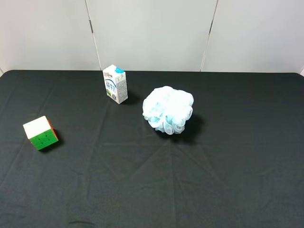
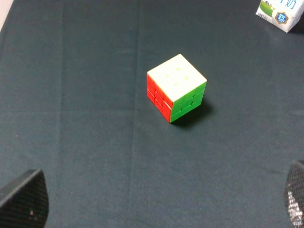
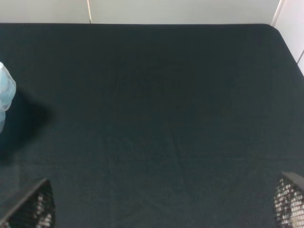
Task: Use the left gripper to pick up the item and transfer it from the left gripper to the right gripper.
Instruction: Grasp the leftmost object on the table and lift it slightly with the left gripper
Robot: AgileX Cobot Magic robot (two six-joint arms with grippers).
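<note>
The item, a small puzzle cube (image 1: 41, 133) with a pale top, green and orange sides, sits on the black cloth at the left of the table. In the left wrist view the cube (image 2: 176, 88) lies ahead of my left gripper (image 2: 159, 211), which is open and empty, apart from the cube; only its two fingertips (image 2: 23, 202) show at the frame corners. My right gripper (image 3: 159, 211) is open and empty over bare cloth, its fingertips (image 3: 31, 206) wide apart. Neither arm shows in the exterior high view.
A white-and-blue milk carton (image 1: 115, 84) stands upright at the back, also in the left wrist view (image 2: 280, 14). A fluffy light-blue bath pouf (image 1: 168, 109) lies near the middle; its edge shows in the right wrist view (image 3: 4, 92). A black cloth (image 1: 213, 180) covers the table.
</note>
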